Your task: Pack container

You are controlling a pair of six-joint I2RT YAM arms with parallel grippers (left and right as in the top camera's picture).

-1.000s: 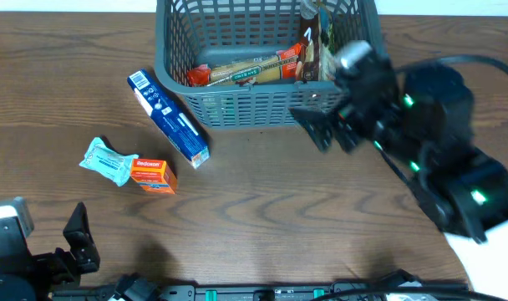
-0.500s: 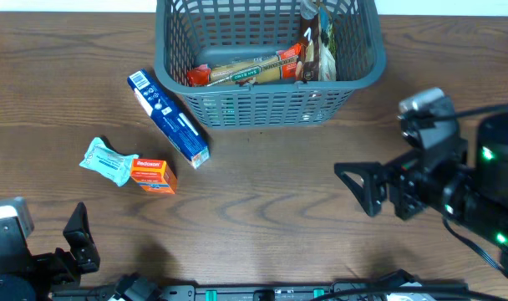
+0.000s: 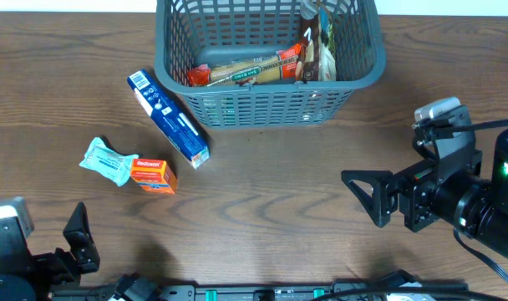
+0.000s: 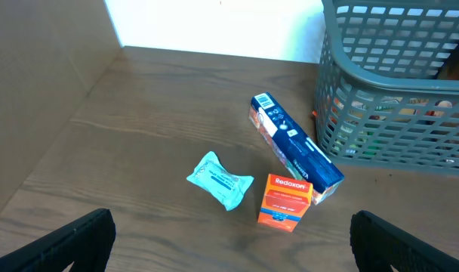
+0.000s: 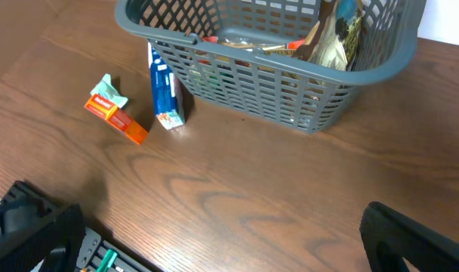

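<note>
The dark grey lattice container (image 3: pixel 254 107) stands at the table's far middle. It holds a long pasta packet (image 3: pixel 246 71) and a brown bag (image 3: pixel 315 42). A blue box (image 3: pixel 168 117), an orange box (image 3: pixel 152 176) and a teal packet (image 3: pixel 106 160) lie on the table to its left front. My right gripper (image 3: pixel 367 196) is open and empty, well in front of the container's right corner. My left gripper (image 3: pixel 83 242) is open and empty at the near left. The left wrist view shows the orange box (image 4: pixel 288 200) ahead of the jaws (image 4: pixel 233 249).
The right wrist view shows the container (image 5: pixel 275 91), the blue box (image 5: pixel 163 91) and the orange box (image 5: pixel 116 121) far ahead of the open jaws (image 5: pixel 222 242). A black rail with green parts (image 3: pixel 262 293) runs along the near edge. A cardboard wall (image 4: pixel 41 68) stands at the left.
My right arm has drawn back from the container's front right corner toward the near right of the table, open and empty. The left arm and the groceries have not moved.
</note>
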